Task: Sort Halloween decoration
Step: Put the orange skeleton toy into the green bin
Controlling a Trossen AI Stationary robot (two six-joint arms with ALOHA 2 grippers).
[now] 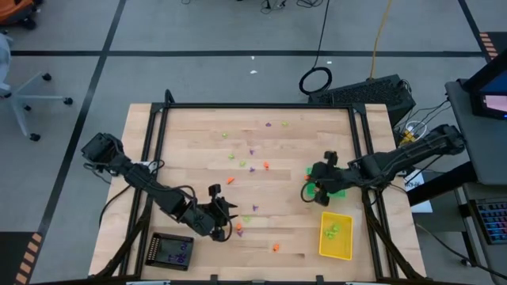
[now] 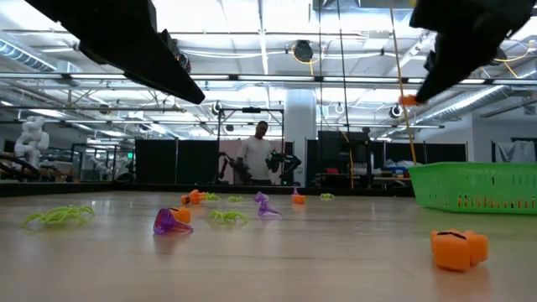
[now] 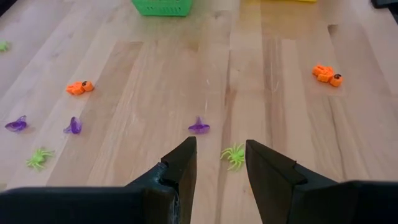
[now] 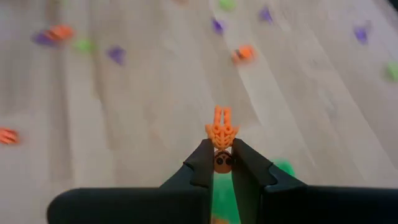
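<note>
Sorting looks early: lime trinkets [image 1: 333, 230] lie in the yellow rectangular tray [image 1: 335, 252]; the right gripper [image 4: 222, 155] clenches a small orange plastic skeleton trinket [image 4: 221, 133]; the left gripper [image 3: 221, 163] hovers released; many scattered plastic trinkets [image 1: 252, 168] remain.

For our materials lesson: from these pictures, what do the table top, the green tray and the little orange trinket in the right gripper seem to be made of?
Table top: pale wood, probably jointed planks; grain and seams show, with a soft sheen.
Green tray: apparently moulded plastic; bright, uniform colour and slotted lattice walls.
Orange trinket, pinched in the right gripper: likely moulded plastic; solid orange with black eye marks, thin ribbed shape.
</note>
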